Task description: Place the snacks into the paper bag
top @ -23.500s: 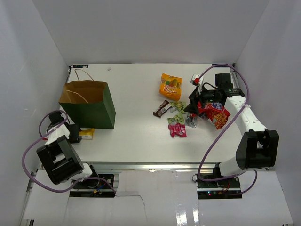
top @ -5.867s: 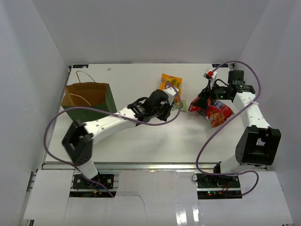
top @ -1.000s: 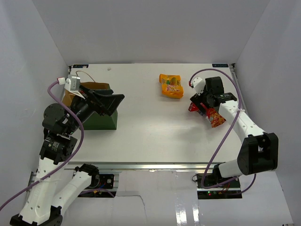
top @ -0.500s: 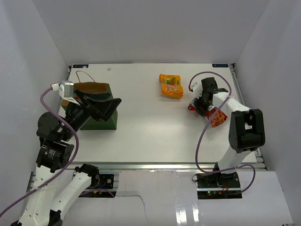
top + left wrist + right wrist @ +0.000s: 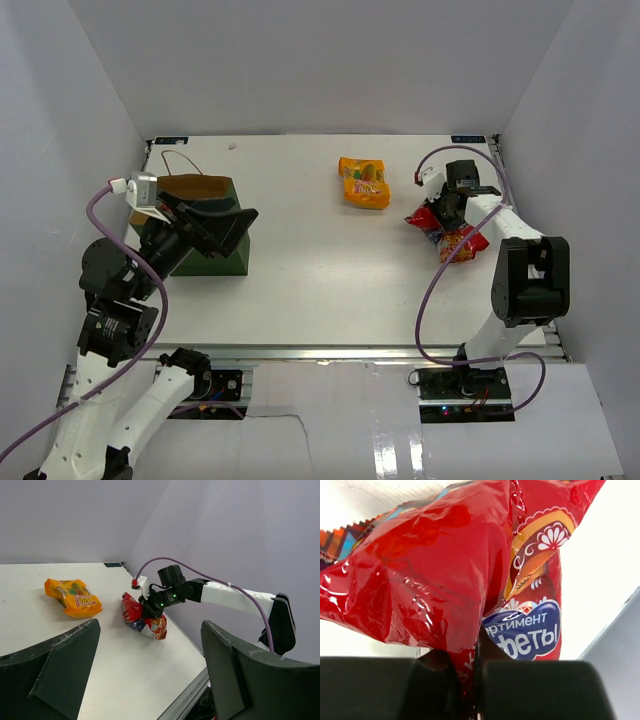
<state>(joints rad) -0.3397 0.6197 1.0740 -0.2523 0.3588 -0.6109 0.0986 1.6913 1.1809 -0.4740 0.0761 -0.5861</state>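
Left claw [image 5: 228, 225] high, jaws wide apart; right claw [image 5: 441, 208] low, jaws pinched together.

At centre left of the frame, on the bench [image 5: 320, 285]: paper bag [image 5: 228, 258], left tool [image 5: 238, 222] over its right part. Upper middle: pouch [image 5: 363, 182]. Right of that and lower, near the bench's right edge: chip bag [image 5: 457, 240], pinched in the right tool [image 5: 443, 208].

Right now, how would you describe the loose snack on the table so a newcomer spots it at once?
Look at the white table, far half, right of centre. The orange-yellow pouch lies flat there alone, left of the right pincer. Unlike the red chip bag clamped in that pincer, it is orange and nothing touches it.
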